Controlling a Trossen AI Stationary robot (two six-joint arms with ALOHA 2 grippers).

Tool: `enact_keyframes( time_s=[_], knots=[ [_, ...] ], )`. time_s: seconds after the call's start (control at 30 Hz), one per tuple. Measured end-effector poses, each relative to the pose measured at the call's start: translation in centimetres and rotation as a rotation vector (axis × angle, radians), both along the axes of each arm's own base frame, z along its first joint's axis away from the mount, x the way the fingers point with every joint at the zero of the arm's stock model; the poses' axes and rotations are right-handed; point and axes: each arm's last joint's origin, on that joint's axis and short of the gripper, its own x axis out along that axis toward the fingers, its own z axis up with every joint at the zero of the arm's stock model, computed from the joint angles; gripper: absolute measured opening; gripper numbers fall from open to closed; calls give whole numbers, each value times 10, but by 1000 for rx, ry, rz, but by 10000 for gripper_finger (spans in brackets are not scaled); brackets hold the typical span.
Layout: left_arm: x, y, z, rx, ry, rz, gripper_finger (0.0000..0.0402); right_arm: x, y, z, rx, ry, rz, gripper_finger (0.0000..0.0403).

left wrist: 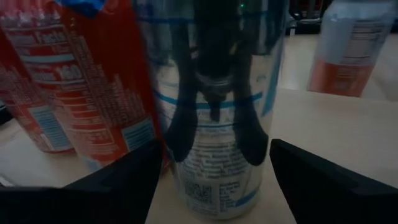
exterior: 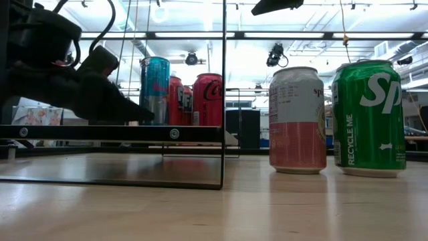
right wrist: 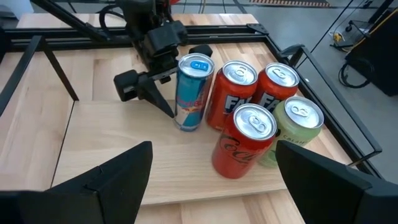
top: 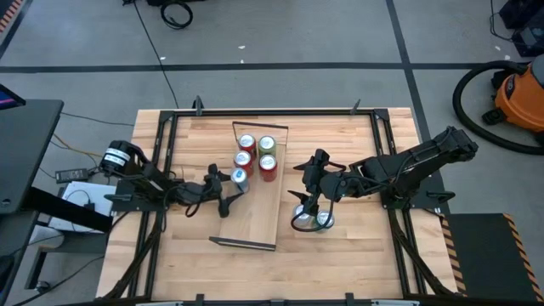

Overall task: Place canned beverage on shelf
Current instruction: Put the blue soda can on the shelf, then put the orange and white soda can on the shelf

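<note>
The slim blue can (right wrist: pixel 191 92) of shiny metal stands upright on the smooth light-wood shelf (right wrist: pixel 124 155), beside four round cans (right wrist: pixel 261 118). The left gripper (right wrist: pixel 163 93) has its dark fingers parted around the can, not pressing it. The right gripper (top: pixel 308 204) hangs open and empty above two cans on the table (top: pixel 357 255).

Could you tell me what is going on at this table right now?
The left gripper is at a slim blue and silver can standing on the long light-wood shelf, its fingers open around the can. Four more cans, three red and one pale green, stand next to it. The right gripper waits open over a pink and white can and a green can on the slatted wooden tabletop.
</note>
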Motion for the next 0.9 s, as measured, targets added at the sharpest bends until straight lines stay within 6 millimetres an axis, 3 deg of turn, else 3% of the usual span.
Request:
enact_keyframes(
  time_s=[0.47,0.9],
  knots=[
    [-5,-7,6,55,-19,7,309,0,0,0,19,-1,5,352],
    [-37,-15,19,144,-56,95,309,0,1,-1,22,4,12,352]
  ],
)
